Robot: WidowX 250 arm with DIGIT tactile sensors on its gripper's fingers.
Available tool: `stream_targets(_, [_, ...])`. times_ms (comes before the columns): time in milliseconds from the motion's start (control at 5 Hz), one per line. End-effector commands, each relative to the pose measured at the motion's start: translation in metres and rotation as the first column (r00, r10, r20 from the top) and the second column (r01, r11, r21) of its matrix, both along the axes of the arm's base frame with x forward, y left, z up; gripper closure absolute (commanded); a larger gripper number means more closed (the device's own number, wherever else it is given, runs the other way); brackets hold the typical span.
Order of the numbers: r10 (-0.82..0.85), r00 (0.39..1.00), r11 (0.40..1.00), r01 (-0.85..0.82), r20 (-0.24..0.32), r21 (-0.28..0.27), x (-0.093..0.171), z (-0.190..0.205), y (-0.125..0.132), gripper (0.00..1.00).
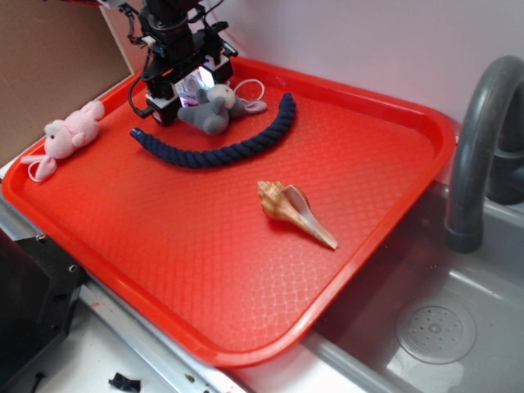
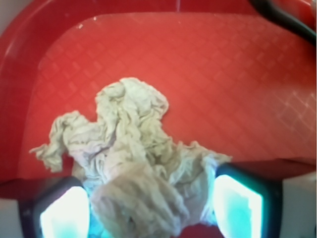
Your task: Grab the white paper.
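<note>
Exterior view: red plastic tray (image 1: 205, 270) with a waffled floor, resting over the edge of a grey sink (image 1: 458, 327), grey faucet (image 1: 483, 147) rising at the right, pale wall behind, brown board at upper left. Black WidowX gripper (image 1: 178, 100) lowered at the tray's far-left corner, fingertips (image 1: 164, 110) at or very near the tray floor. Between and just behind the fingers, a pale glimpse of the white paper (image 1: 199, 82), mostly hidden by the gripper body. Just right of the fingers, touching or nearly so, a grey plush mouse (image 1: 210, 106) with a white string loop (image 1: 250, 92). In front of the fingers, a dark blue twisted rope (image 1: 225, 147) curving from below the gripper round to the right of the mouse. Well left of the fingers, a pink plush toy (image 1: 67, 135) against the tray's rim. Far to the right and nearer the camera, a tan spiral seashell (image 1: 295, 211), well apart from everything else.

Wrist view: red tray floor (image 2: 237, 74) ahead of the fingers, raised rim curving across the top and left. Two fingers (image 2: 237, 203) with glowing pale pads at the lower corners, set fairly wide. White paper (image 2: 129, 153), crumpled and wrinkly, lying between them and spreading forward onto the tray; its nearest lobe fills the gap, touching or almost touching both pads. Cannot tell whether the pads actually press it. Dark cable (image 2: 285, 20) at the top right corner.
</note>
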State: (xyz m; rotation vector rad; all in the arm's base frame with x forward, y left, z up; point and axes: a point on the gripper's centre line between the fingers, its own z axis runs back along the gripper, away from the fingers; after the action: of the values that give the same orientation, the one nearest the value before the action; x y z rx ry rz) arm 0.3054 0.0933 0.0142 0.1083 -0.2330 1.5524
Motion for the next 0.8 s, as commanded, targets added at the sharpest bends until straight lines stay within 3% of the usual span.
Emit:
stream_targets(0, [0.035,0.999,0.999,-0.035,0.014,-0.004,-0.0029,-0.0034,0.0112,1.0])
stream_targets(200, [0.042,0.999,0.999,-0.042,0.013,-0.013,-0.005,-0.002,0.0096,1.0])
stream_targets(600, [-0.051,0.998,0.998,0.052,-0.032,0.032,-0.0086,0.0066,0.0065,1.0])
